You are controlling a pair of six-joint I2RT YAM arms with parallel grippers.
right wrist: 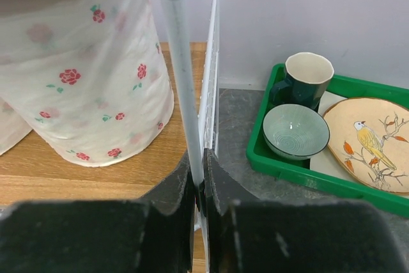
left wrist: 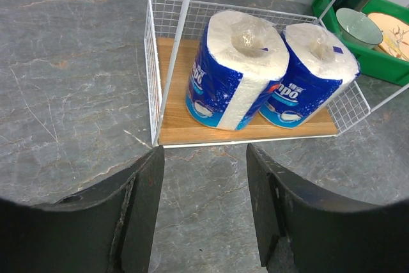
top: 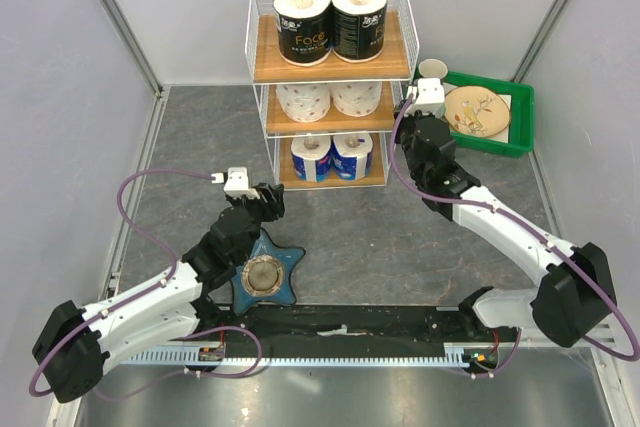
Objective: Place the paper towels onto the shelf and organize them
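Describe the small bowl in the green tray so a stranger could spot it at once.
Find the tall white wire shelf at the back of the table; a green tray sits right of it. In the tray's shelf end, the bowl lies in front of a dark mug and left of a bird-painted plate: it alone is pale green, ringed inside.

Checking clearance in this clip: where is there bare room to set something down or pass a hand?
Free: the grey table left of the shelf, and the stretch in front of it, right of the star dish. Crowded: every tier carries two paper towels; the gap to the green tray is taken by the right tool, shut on the shelf's post.
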